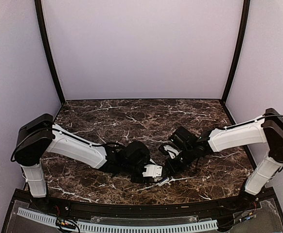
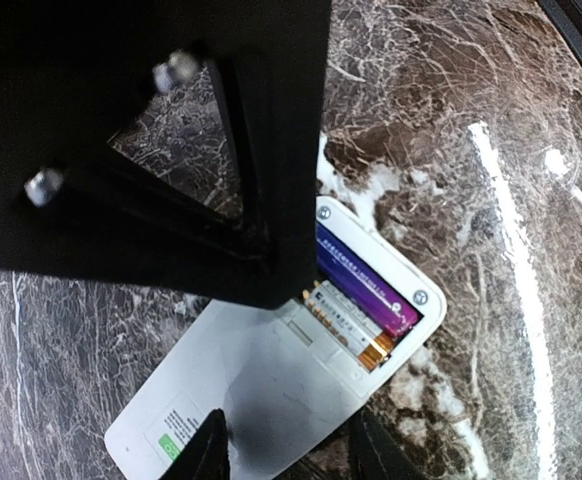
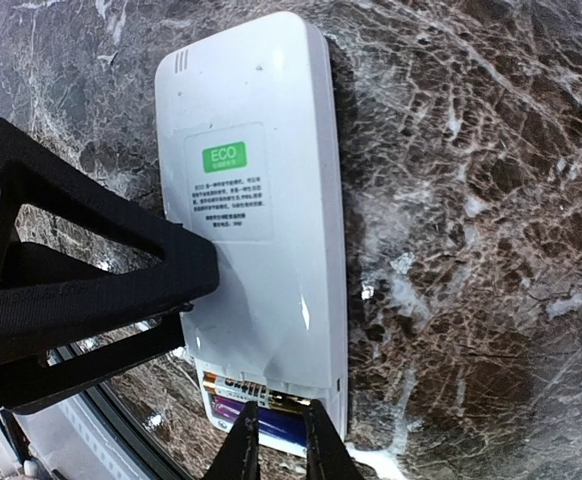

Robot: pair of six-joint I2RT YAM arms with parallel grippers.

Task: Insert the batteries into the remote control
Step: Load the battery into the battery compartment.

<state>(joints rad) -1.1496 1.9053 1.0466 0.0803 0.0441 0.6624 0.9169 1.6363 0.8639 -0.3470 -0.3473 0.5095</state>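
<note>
The white remote control point(image 2: 261, 390) lies face down on the marble table, its battery bay open at one end; it also shows in the right wrist view point(image 3: 261, 180) and the top view point(image 1: 154, 171). Two batteries lie side by side in the bay: a purple one point(image 2: 366, 280) and a white-and-gold one point(image 2: 351, 325). My right gripper point(image 3: 279, 445) has its jaws nearly closed, tips down on the batteries point(image 3: 271, 425) in the bay. My left gripper point(image 2: 291, 450) is open, its fingertips resting on the remote's back near the middle.
The dark marble table point(image 1: 132, 121) is enclosed by pale walls with black corner posts. A black rail with a white perforated strip point(image 1: 132, 225) runs along the near edge. Both arms meet at the front centre, fingers close together over the remote.
</note>
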